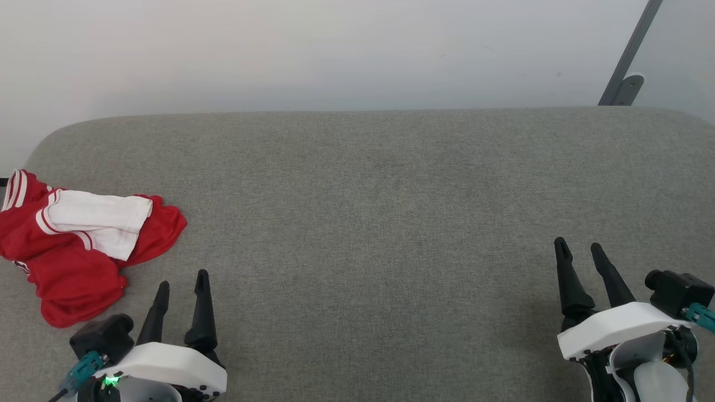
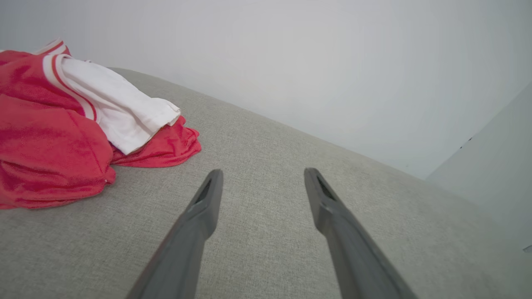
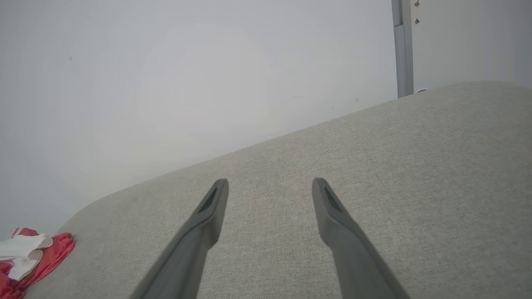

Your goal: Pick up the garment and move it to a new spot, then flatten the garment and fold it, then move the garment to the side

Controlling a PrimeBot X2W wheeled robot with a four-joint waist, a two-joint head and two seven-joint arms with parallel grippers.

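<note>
— What do we see from up on the head?
— We see the garment [image 1: 84, 245]. It is red with a white sleeve on top, all scrunched up at the left edge of the desk [image 1: 363, 212]. The desk has a grey cloth top.
— And the fingers?
— The left fingers [image 1: 201, 296] are near us, just beside the garment but not touching it. They are spread apart and hold nothing. The right fingers [image 1: 567, 273] are near us too, way over on the right. They are spread apart with nothing in them.
— What do we see from the left wrist?
— The left fingers [image 2: 208, 203] are wide apart over bare grey cloth. The garment [image 2: 50, 137] lies to their left, apart from them.
— And from the right wrist?
— The right fingers [image 3: 210, 211] are wide apart and hold nothing. The garment [image 3: 50, 253] is a small red and white heap far over on the left. A white wall [image 3: 208, 83] stands behind the desk.
</note>
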